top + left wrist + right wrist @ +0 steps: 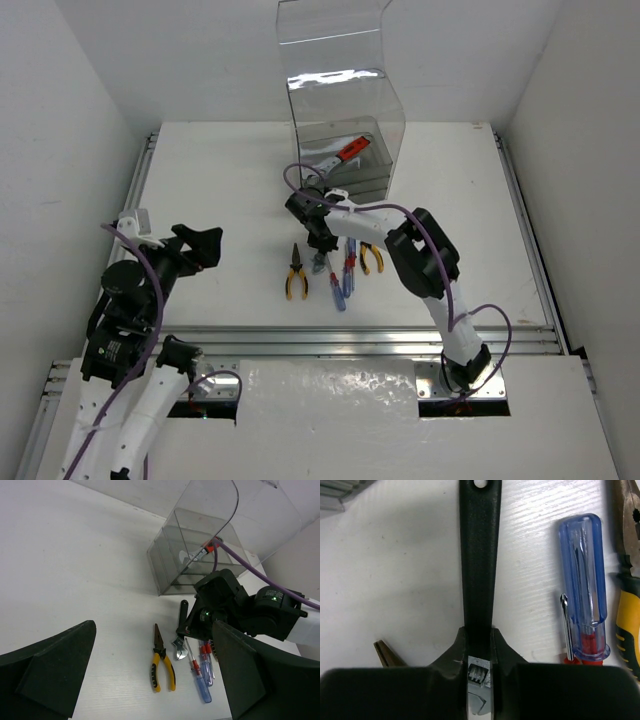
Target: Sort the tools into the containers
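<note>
The right hand (322,240) reaches to the middle of the table (220,180) and is closed on the black wrench (480,555). Its 2 fingers (505,652) press either side of the handle just above the silver head. The wrench appears to lie flat on the table, with its handle pointing toward the clear box (345,110) at the far side. Just to its left lie yellow pliers (295,275), tips toward the box. To its right blue-handled screwdrivers with red collars (193,664) lie packed close together, with the other yellow pliers (372,258) beyond them. A red wrench (350,150) sits tilted inside the box on one of its trays, though I cannot tell which tray. The left hand (202,240) hovers above the table well to the left of the tools, fingers spread wide and holding nothing.
</note>
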You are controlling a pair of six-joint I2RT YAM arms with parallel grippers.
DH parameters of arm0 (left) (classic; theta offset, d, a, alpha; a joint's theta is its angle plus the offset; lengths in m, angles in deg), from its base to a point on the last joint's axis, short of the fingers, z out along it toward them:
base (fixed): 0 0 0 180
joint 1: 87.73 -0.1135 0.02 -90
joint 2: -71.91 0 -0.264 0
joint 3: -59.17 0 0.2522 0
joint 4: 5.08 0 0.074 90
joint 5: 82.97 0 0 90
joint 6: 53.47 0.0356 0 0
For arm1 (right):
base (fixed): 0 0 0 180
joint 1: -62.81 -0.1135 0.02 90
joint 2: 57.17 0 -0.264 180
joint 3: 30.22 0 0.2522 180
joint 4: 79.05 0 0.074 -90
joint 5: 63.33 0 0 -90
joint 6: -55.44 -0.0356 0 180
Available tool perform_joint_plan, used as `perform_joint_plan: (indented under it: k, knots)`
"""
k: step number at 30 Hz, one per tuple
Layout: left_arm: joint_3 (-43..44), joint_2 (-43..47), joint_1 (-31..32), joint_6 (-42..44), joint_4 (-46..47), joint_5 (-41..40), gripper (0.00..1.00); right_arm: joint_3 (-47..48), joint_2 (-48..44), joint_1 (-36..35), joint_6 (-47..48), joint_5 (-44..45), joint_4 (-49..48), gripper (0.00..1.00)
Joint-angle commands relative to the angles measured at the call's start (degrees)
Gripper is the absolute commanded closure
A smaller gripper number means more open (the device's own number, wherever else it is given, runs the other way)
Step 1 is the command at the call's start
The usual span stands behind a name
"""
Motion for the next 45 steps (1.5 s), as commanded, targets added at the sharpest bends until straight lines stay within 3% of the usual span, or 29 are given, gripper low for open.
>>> perform_joint_plan:
  k: [1,7,20,31,39,45]
  knots:
    - [0.3,1.1,1.6,-0.4,1.1,-1.6,0.0,-0.5,7.7,0.3,-0.6,-5.9,5.3,1.0]
    - [0.3,1.4,2.5,-0.7,0.9,-2.2,0.0,-5.8,1.4,0.3,0.4,-8.5,-1.6,1.0]
    - [0.3,2.8,3.4,-0.9,0.7,-2.9,0.0,-25.9,-15.9,1.0,2.0,-18.5,-32.6,1.0]
    - [0.3,2.5,4.0,-0.9,0.8,-2.4,0.0,-36.1,-30.6,3.2,2.8,-19.0,-42.3,1.0]
    - [0.2,2.8,4.1,-1.0,0.8,-2.7,0.0,-40.0,-35.6,7.6,2.3,-24.6,-48.7,1.0]
    - [0.3,2.0,4.3,-0.9,0.8,-2.3,0.0,-36.6,-40.7,11.7,3.1,-27.3,-48.9,1.0]
